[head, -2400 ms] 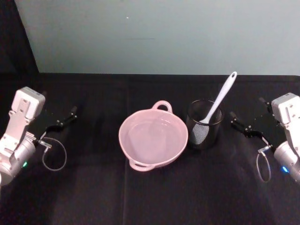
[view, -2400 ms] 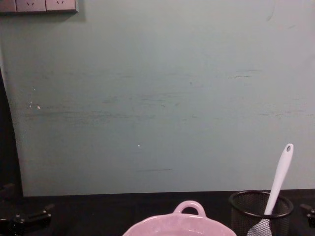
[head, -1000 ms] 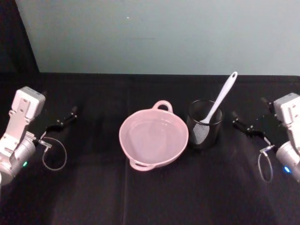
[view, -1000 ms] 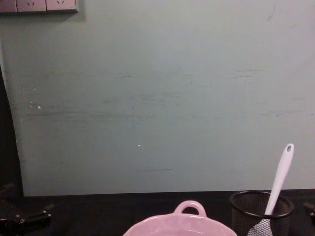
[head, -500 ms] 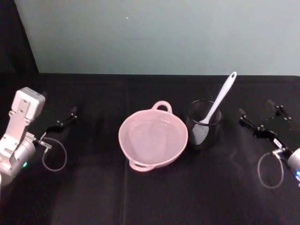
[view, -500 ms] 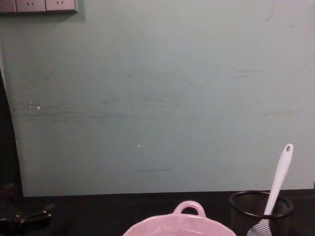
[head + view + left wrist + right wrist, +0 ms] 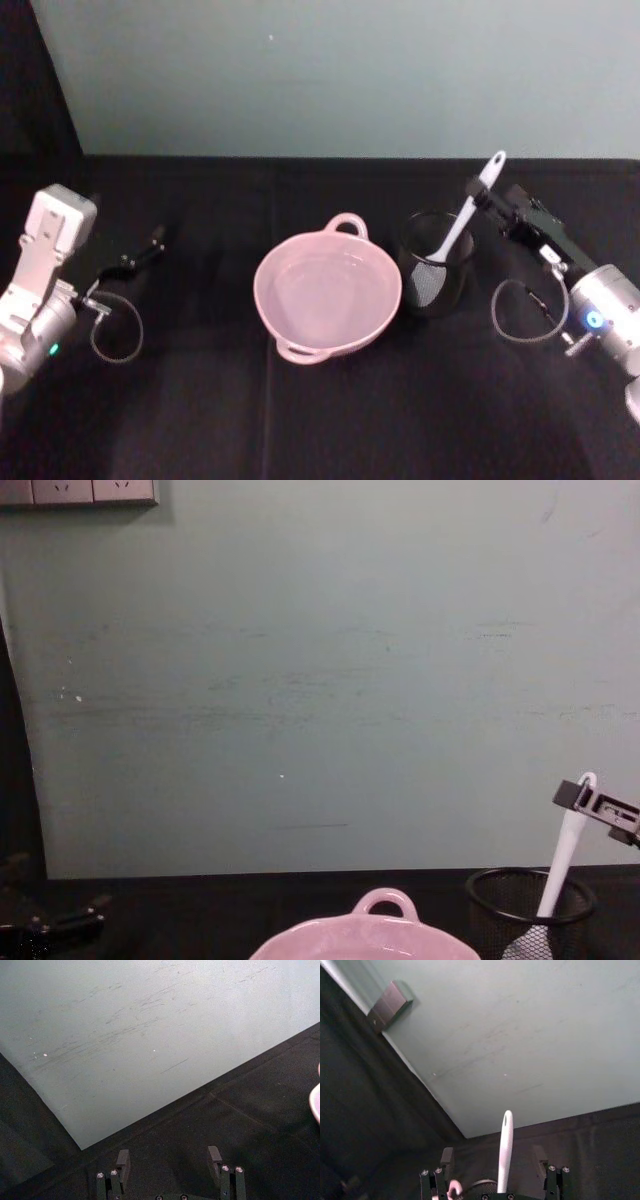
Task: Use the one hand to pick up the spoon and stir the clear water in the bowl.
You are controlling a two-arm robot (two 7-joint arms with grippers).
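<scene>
R gripper (image 7: 481,192) sat upper right in head view, jaws wide apart, empty, either side of spoon (image 7: 460,228) handle; spoon stood in mesh cup (image 7: 436,290) right of bowl (image 7: 264,285). L gripper (image 7: 140,255) idle far left, open. Risk: off-centre closing could shove handle, tip cup

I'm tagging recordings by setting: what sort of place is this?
Probably a robot test bench, not a kitchen: black cloth-covered table, bare pale green wall with sockets, and a pink bowl and a mesh cup holding a spoon, the right hand at its handle.
</scene>
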